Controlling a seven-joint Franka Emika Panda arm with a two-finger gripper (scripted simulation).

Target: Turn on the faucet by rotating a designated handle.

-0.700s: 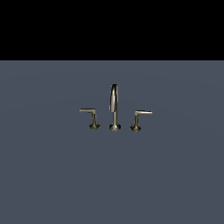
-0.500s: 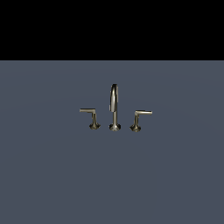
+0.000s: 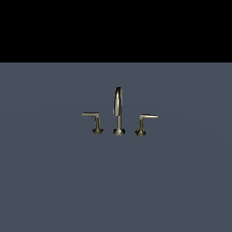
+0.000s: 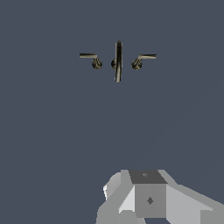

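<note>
The faucet [image 3: 118, 111] is a small brass-grey three-piece set standing on the grey-blue surface. A tall thin arched spout [image 3: 118, 104] stands in the middle. The handle [image 3: 145, 122] is the short L-shaped lever at the exterior view's right, its arm jutting right. Its twin lever [image 3: 94, 120] juts left. All three also show in the wrist view: spout [image 4: 118, 61], handle [image 4: 143, 59], twin lever [image 4: 91, 59]. Only a grey and white part of my gripper [image 4: 146, 194] shows, in the wrist view, far from the faucet. Its fingertips are not clear. The gripper is out of the exterior view.
A flat grey-blue surface [image 3: 54, 181] stretches all around the faucet. Above it the background is black. No other object is in view.
</note>
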